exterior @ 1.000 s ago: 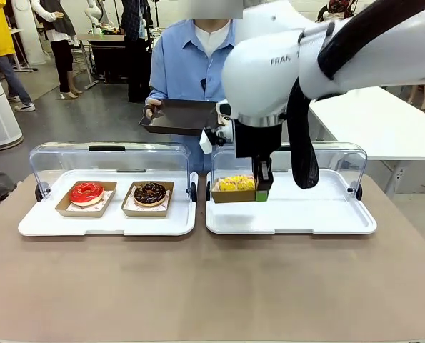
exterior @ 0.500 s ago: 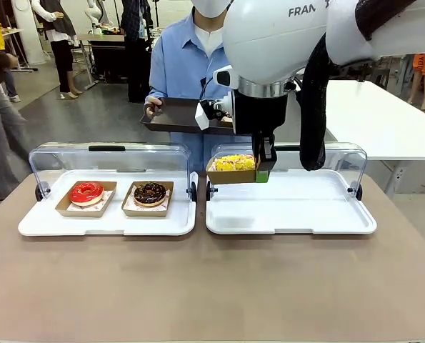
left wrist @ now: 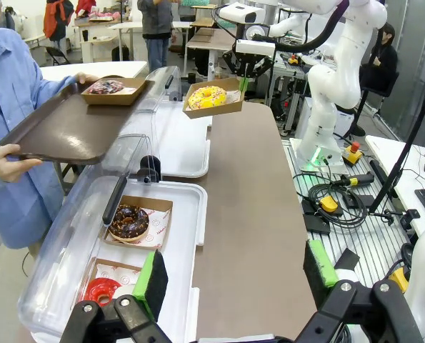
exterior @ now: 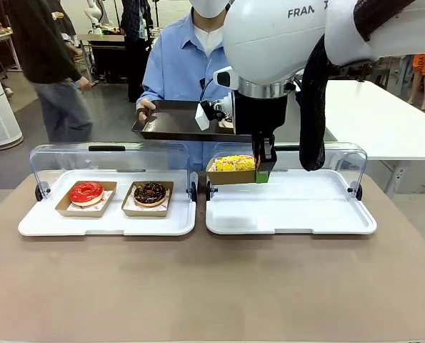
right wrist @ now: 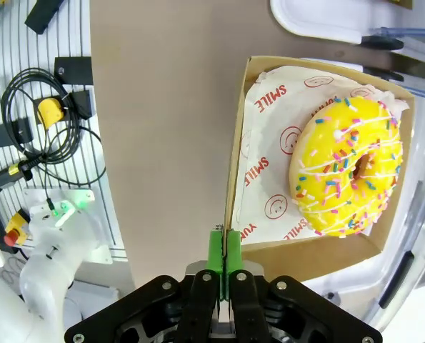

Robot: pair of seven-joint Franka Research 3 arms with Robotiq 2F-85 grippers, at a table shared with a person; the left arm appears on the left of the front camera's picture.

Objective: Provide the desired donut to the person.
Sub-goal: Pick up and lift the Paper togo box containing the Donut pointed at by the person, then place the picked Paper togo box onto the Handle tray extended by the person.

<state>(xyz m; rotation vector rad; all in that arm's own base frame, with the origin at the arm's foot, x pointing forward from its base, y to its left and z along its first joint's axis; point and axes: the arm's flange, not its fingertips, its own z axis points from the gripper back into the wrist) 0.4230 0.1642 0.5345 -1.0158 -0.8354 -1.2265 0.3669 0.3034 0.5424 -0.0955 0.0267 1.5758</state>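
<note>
A yellow sprinkled donut point(exterior: 233, 163) lies in a cardboard tray held in the air above the back left corner of the right white tray point(exterior: 319, 211). My right gripper point(exterior: 262, 174) is shut on that cardboard tray's right edge. The right wrist view shows the green pads point(right wrist: 215, 251) pinching the cardboard rim, with the donut point(right wrist: 348, 168) beyond. Across the table, the person point(exterior: 187, 64) in a light blue shirt holds a brown serving tray point(exterior: 169, 120) just behind the donut. The left wrist view shows this serving tray point(left wrist: 62, 128) carrying another boxed donut point(left wrist: 106, 87). My left gripper point(left wrist: 235, 275) stands open.
The left white tray point(exterior: 176, 221) holds a red donut point(exterior: 86, 193) and a chocolate donut point(exterior: 150, 193), each in a cardboard tray. Both clear lids are swung back. A bystander point(exterior: 48, 64) in dark clothes walks at the back left. A white table point(exterior: 383, 121) stands at the back right.
My right gripper lifted the yellow donut's tray off the white tray, then held still. The person shifted the brown tray slightly left. A bystander walked in at back left.
</note>
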